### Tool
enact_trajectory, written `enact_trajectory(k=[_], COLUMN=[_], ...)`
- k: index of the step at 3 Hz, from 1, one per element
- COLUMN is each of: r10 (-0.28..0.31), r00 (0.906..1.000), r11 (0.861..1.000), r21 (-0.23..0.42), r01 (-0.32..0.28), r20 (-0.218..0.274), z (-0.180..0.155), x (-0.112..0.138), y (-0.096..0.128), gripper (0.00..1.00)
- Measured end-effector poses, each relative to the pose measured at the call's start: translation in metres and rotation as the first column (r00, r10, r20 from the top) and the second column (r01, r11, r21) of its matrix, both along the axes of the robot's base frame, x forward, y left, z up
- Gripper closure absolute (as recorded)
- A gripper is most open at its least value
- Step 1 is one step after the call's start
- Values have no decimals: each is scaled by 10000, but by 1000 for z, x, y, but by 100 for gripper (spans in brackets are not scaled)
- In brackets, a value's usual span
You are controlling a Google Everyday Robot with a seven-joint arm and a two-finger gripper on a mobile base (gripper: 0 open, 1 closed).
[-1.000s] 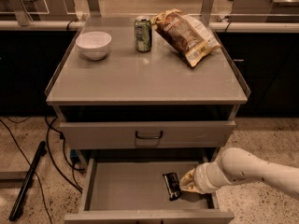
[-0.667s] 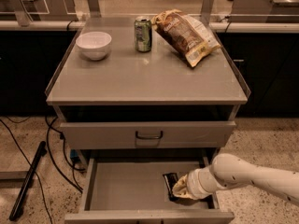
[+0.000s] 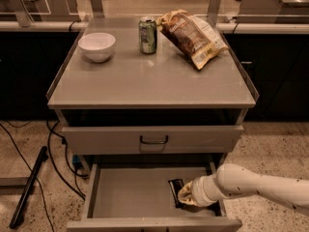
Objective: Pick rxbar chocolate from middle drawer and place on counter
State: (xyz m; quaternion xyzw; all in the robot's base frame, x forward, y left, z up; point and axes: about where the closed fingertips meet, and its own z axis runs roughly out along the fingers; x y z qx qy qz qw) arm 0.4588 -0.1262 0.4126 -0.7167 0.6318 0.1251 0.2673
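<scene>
The middle drawer (image 3: 130,192) is pulled open below the cabinet, with a plain grey floor. The rxbar chocolate (image 3: 175,188), a small black bar, lies on the drawer floor at the right. My gripper (image 3: 186,197) reaches into the drawer from the right on a white arm and sits over the bar's near end, covering part of it. The counter (image 3: 149,83) is the flat grey cabinet top above.
On the counter stand a white bowl (image 3: 97,46), a green soda can (image 3: 147,35) and a tan-and-brown chip bag (image 3: 191,36). A closed drawer with a dark handle (image 3: 154,140) sits above the open one. Cables and a black rod (image 3: 28,186) lie on the floor at left.
My arm has moved left and lower into the drawer, bringing the gripper onto the black bar's near end. The bar has not visibly moved.
</scene>
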Motion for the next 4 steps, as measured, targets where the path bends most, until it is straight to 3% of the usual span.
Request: enact_trajectory(k=[1, 3, 4], r10=[-25, -271, -303], r00=[9986, 9989, 9992], r11=[10000, 9995, 9991], r21=[-74, -127, -296], r01=[29, 276, 311], r20=[536, 385, 276], z=[-23, -41, -54], x=[24, 27, 30], y=[8, -1, -3], gripper=[100, 100, 74])
